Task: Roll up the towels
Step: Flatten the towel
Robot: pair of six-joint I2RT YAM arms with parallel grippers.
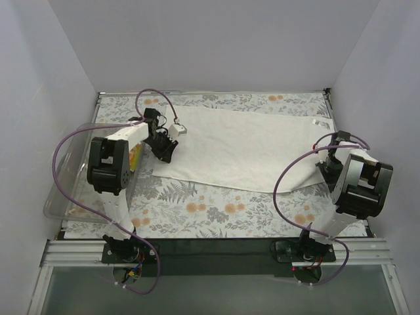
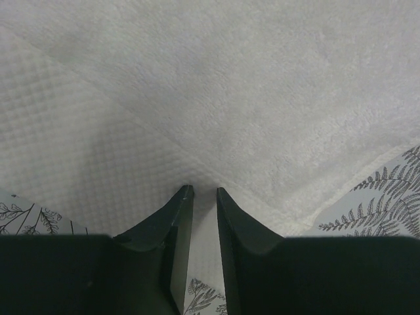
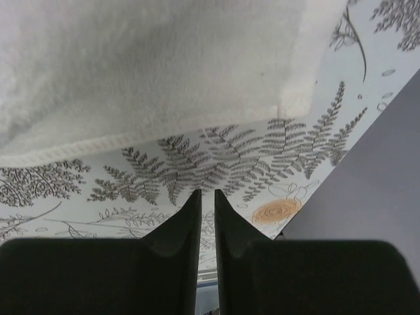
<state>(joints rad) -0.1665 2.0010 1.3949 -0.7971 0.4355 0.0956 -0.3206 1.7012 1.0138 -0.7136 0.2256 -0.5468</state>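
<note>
The large white towel [image 1: 243,147] lies spread flat across the fern-patterned covering, its small tag [image 1: 321,123] at the far right corner. My left gripper [image 1: 164,149] is at the towel's left edge. In the left wrist view the left gripper [image 2: 203,191] is part open and empty over the towel. My right gripper [image 1: 327,168] is by the towel's near right corner. In the right wrist view the right gripper [image 3: 207,193] is shut and empty over bare covering, just short of the towel [image 3: 131,59]. A scrap of orange and yellow [image 1: 136,157] shows in the bin; I cannot tell what it is.
A clear plastic bin [image 1: 62,187] stands at the left table edge beside the left arm. White walls enclose the table on three sides, and the right wall [image 3: 380,184] is close to the right gripper. The fern covering [image 1: 216,210] lies bare in front of the towel.
</note>
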